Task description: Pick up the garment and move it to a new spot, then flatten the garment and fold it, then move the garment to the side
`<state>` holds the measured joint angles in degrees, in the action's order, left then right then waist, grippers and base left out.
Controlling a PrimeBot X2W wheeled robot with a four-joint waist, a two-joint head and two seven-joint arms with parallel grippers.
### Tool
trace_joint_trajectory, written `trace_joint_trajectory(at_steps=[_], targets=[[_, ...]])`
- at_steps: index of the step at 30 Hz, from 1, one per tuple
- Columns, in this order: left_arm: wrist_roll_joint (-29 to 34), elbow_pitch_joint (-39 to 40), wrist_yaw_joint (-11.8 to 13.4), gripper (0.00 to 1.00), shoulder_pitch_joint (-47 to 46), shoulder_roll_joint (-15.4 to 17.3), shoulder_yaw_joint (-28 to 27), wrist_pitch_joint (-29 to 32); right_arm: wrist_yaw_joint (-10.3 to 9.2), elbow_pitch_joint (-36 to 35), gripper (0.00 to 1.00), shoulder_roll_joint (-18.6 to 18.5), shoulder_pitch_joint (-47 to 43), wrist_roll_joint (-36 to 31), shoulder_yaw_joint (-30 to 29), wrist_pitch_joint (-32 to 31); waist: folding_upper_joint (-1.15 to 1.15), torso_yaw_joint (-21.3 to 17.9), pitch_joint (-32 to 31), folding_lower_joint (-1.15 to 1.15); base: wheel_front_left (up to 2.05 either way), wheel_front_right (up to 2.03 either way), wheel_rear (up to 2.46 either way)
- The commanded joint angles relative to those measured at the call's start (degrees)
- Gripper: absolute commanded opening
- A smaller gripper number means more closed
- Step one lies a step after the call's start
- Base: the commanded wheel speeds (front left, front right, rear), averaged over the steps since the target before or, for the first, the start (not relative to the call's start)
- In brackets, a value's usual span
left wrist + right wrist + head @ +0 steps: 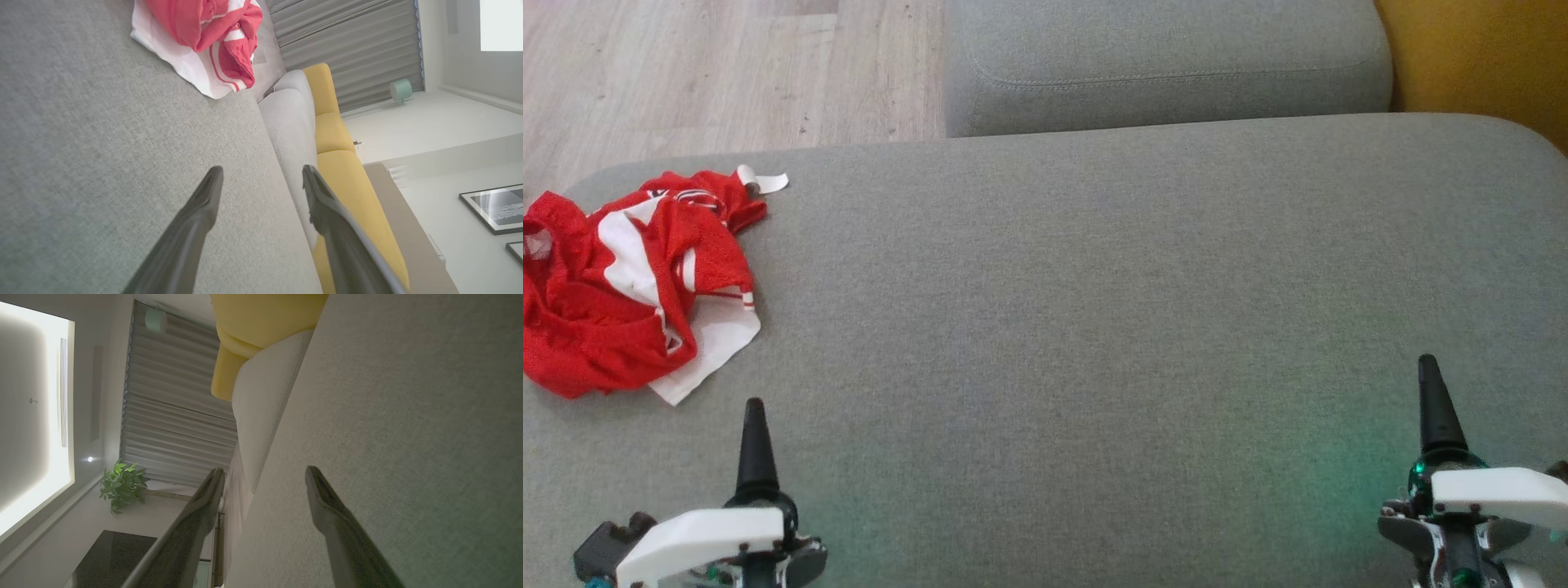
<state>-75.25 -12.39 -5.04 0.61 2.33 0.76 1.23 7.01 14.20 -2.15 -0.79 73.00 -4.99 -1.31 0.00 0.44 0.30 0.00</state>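
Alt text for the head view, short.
A crumpled red-and-white garment lies at the left edge of a wide grey cushion. The left gripper and right gripper point up from the bottom corners, both clear of it.

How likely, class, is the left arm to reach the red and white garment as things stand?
Probably yes: only bare cushion lies between the crumpled garment and the left gripper, its fingers open.

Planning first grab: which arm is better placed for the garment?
Left. The open left gripper sits just short of the crumpled garment; the right gripper, also open, is far across the cushion.
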Motion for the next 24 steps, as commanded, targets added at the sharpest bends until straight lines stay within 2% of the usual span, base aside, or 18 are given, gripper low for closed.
trace_joint_trajectory(at_steps=[1,24], targets=[[2.5,2.8,0.2,1.0,-1.4,0.3,0.3,-0.8,0.14,-2.6,1.0,-0.3,0.9,-2.3,0.8,1.0,0.0,0.0,0.0,0.0,0.0,0.0,0.0],[21.8,4.3,1.5,1.0,0.3,0.4,3.5,-4.5,0.22,-3.7,1.0,-0.4,-0.3,-19.3,4.9,4.7,0.0,0.6,-0.3,0.0,0.0,0.0,0.0]])
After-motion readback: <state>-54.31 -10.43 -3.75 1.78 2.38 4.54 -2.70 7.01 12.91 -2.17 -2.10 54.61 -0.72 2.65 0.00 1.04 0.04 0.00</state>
